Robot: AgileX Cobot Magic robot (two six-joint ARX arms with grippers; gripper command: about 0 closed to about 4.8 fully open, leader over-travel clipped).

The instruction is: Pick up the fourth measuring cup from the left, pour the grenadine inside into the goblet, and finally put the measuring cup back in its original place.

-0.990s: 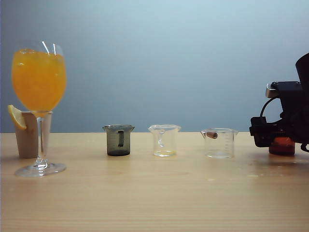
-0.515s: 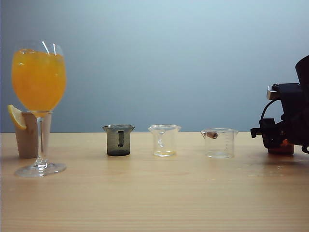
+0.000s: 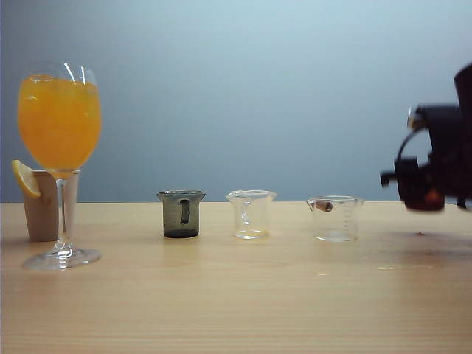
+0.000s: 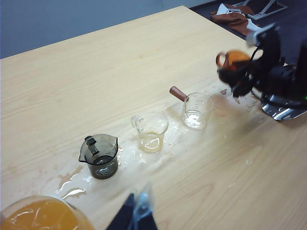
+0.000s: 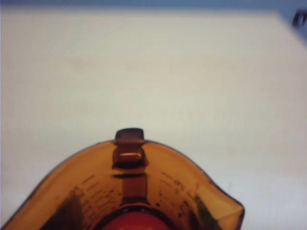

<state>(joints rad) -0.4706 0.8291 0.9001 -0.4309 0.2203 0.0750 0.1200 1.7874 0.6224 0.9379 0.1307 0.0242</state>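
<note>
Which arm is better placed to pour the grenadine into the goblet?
Right: the right gripper holds the amber cup above the table. The left gripper holds nothing, near the goblet.

No readable text, faint unreadable graduation marks inside amber cup (image 5: 129,191)

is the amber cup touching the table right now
Apart. In the exterior view the amber cup, held in the right gripper, hangs above the table with background visible beneath it.
</note>
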